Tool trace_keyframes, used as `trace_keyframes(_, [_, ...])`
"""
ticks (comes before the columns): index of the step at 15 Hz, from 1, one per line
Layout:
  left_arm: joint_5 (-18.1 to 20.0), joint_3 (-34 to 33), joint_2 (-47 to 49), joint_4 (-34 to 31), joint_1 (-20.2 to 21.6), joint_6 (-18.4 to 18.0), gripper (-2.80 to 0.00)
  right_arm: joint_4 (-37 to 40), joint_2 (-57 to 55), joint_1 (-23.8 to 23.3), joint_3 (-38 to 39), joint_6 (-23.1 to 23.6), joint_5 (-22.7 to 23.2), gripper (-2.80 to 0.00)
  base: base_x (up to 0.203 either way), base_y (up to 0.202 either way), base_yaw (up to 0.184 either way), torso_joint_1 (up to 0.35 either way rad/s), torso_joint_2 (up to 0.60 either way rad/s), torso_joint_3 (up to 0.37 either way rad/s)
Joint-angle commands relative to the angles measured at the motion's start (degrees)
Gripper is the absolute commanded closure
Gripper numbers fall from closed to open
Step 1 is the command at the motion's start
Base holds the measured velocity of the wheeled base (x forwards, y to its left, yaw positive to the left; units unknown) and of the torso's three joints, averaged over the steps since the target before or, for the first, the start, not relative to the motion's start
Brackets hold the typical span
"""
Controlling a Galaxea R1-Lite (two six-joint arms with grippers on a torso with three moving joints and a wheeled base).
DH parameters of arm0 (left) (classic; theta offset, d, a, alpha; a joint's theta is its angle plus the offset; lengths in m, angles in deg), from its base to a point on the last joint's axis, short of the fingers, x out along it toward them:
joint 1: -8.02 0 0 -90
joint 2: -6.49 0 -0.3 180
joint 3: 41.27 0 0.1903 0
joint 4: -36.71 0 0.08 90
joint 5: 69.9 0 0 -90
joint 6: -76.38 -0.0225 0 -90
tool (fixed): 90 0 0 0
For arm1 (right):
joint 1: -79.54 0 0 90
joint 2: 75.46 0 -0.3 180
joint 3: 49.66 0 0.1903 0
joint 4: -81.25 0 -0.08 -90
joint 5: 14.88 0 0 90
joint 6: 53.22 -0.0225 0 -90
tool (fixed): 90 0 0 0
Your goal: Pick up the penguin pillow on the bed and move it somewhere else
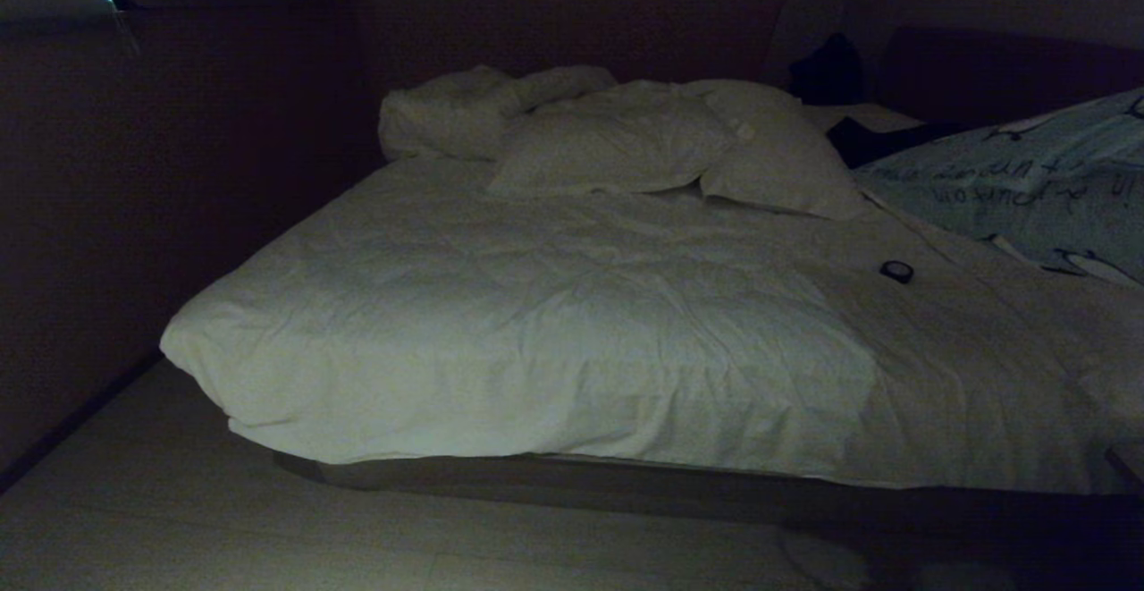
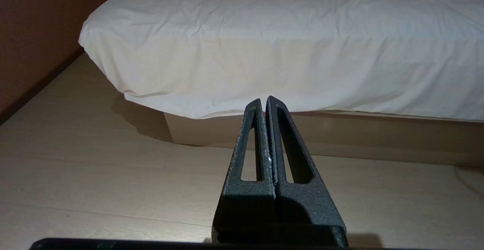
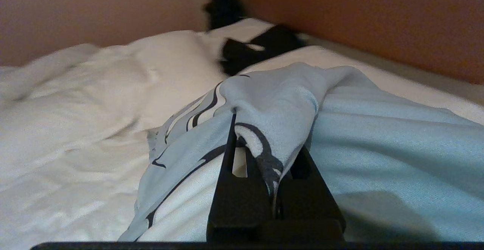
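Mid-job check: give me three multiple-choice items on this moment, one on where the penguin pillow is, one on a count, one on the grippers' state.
1. Where does the penguin pillow lie in the head view?
A. at the bed's right side
B. on the floor
C. at the bed's left corner

2. How many small dark round objects lie on the duvet?
A. none
B. one
C. three

3. What is the right gripper doing?
A. hanging open over the floor
B. shut on a plain white pillow
C. shut on the penguin pillow's fabric

Answers:
1 A: it shows at the picture's right edge, on the bed.
2 B: a single round object.
3 C: blue printed fabric is bunched between its fingers.
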Motion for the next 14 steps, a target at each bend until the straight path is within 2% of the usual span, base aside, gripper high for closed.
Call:
trace_keyframes(1, [-0.04,-0.09,-0.02,0.01,0.0,0.01,0.0,15.92,8.12,-0.34,0.89,2.73,-7.7,0.0,0.0,0.0,0.0,0.0,0.0,0.0])
trace_keyframes(4, [-0.04,-0.09,-0.02,0.01,0.0,0.02,0.0,20.53,12.69,-2.8,6.94,6.78,-12.21,0.0,0.0,0.0,0.0,0.0,0.0,0.0])
trace_keyframes(7, [-0.04,-0.09,-0.02,0.01,0.0,0.02,0.0,21.02,13.79,-8.22,9.94,7.37,-18.4,0.0,0.0,0.0,0.0,0.0,0.0,0.0])
trace_keyframes(11, [-0.04,-0.09,-0.02,0.01,0.0,0.02,0.0,21.05,14.96,-20.84,10.73,7.42,-19.51,0.0,0.0,0.0,0.0,0.0,0.0,0.0])
trace_keyframes(14, [-0.04,-0.09,-0.02,0.01,0.0,0.02,0.0,21.1,17.23,-27.46,12.25,7.49,-19.24,0.0,0.0,0.0,0.0,0.0,0.0,0.0])
